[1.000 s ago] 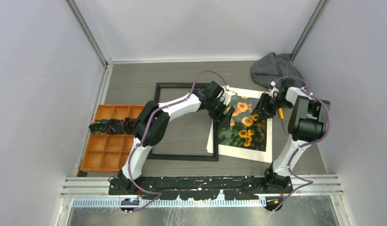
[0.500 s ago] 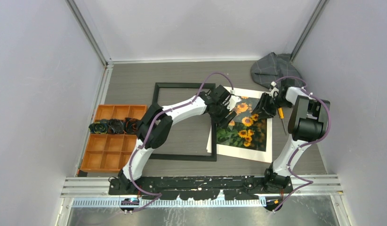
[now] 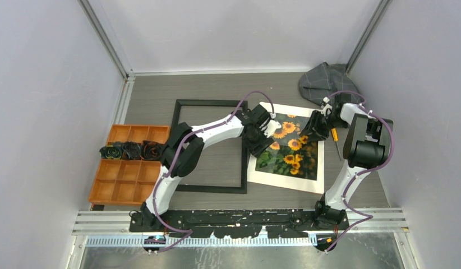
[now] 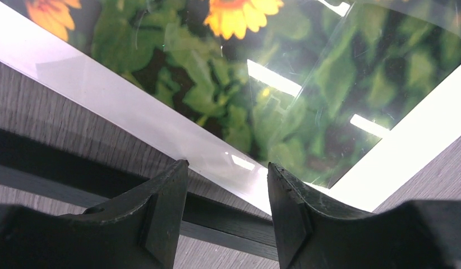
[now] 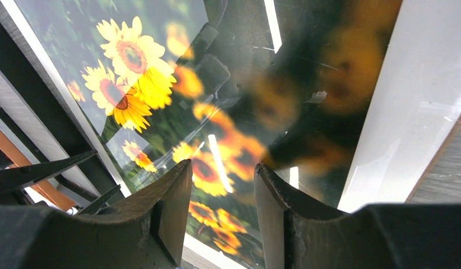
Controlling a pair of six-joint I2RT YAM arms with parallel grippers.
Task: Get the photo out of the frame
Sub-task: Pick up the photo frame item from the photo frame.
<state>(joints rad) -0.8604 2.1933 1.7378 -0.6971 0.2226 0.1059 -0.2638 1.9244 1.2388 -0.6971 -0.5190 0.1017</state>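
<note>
Photo [image 3: 290,151]: showed yellow-orange sunflowers on dark green leaves, edged by a white border; glossy, with ceiling lights mirrored in it.
Photo's place: lay flat on the grey bench [image 3: 217,89], right of centre and outside the frame [image 3: 208,102], left edge just beside the frame's right bar.
Frame: thin black rectangle, flat on the bench left of the photo, bare bench seen through its opening.
Left pincer [image 3: 261,141]: sat low at the photo's left edge, over the frame's right bar; jaws partly apart, nothing clamped between the tips.
Right pincer [image 3: 317,124]: hung over the photo's upper right part; jaws a narrow gap apart, gripping nothing; contact with the print could not be told.
Top view alone: gave the whole layout, with an orange tray [image 3: 119,190] at the left, dark rosettes [image 3: 130,150] in its middle row, and a grey cloth [image 3: 326,78] in the far right corner.
Left wrist view alone: showed the black bar crossing beneath both fingers, a strip of bench between bar and white border, and the edge of a clear sheet across the leaves.
Right wrist view alone: showed the flowers close up, sharp at the left and blurred toward the right, plus a thin brown edge beside the white border.
</note>
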